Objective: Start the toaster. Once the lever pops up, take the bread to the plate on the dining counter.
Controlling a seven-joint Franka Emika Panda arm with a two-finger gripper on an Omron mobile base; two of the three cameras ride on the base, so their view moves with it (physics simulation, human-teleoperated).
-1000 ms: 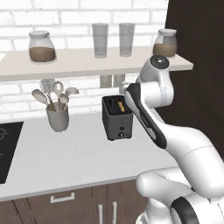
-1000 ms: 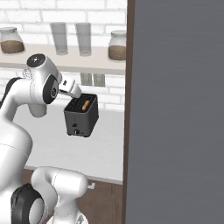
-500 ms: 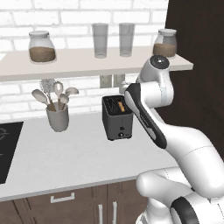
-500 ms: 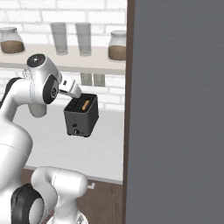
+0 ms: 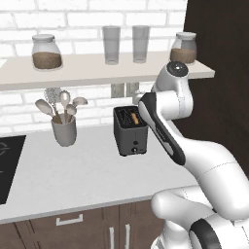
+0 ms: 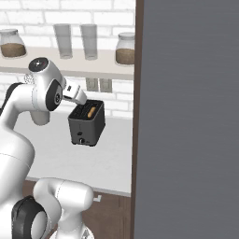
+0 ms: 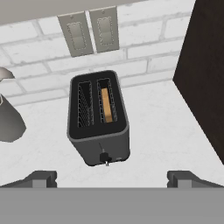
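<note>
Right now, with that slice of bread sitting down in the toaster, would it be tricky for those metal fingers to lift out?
Probably somewhat. The bread stands on edge deep in one slot of the toaster, so little of it offers itself to pinch. It looks thin and light, likely stiff enough to lift, but apt to crumble if squeezed hard. The open gripper hangs above the lever.

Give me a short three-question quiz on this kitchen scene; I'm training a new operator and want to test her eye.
1. True or false: the gripper is shut on the lever.
2. Which toaster slot holds the bread: the one nearer the dark cabinet, or nearer the utensil crock?
3. What stands on the shelf?

Key: 1. False, it's open, short of the lever. 2. Nearer the cabinet. 3. Two jars and two glasses.
</note>
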